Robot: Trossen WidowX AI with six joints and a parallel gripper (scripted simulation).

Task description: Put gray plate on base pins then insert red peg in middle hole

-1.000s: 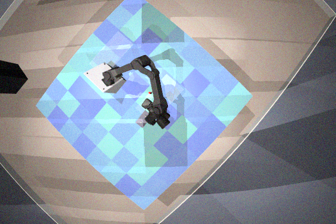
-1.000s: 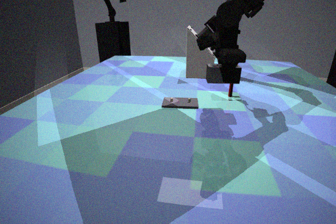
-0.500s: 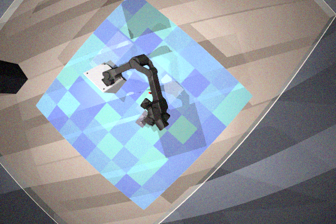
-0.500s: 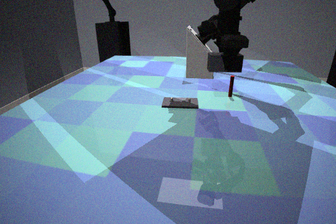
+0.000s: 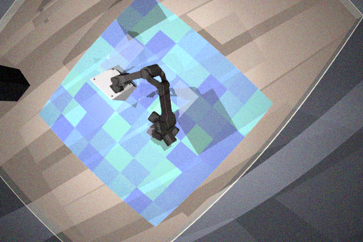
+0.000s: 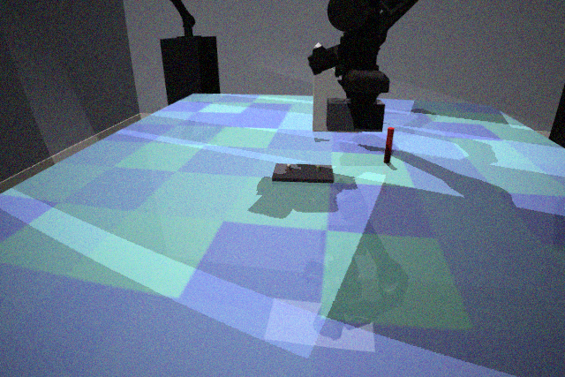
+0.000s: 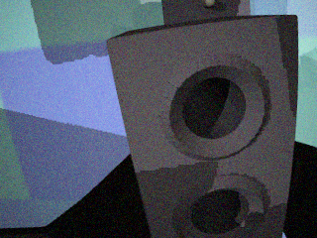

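The gray plate (image 6: 338, 113) (image 7: 149, 79) is held clear of the mat by my gripper (image 6: 357, 123) (image 7: 196, 148), which is shut on it. Two round holes of the plate show in the wrist view; its lower end is cut off. The dark base (image 6: 303, 177) (image 7: 180, 15) (image 5: 150, 130) lies flat on the mat, with two small pins on top in the exterior view. One pin shows in the wrist view, past the plate's upper edge. The plate is apart from the base. The red peg (image 6: 388, 146) stands upright on the mat, right of the base in the exterior view.
A white panel (image 5: 102, 79) (image 6: 320, 108) stands by the arm's mount (image 5: 117, 84). The patchwork mat (image 5: 117, 126) (image 6: 264, 249) carries broad shadows. Another arm (image 6: 182, 5) stands on a black pedestal (image 6: 192, 64) in the background.
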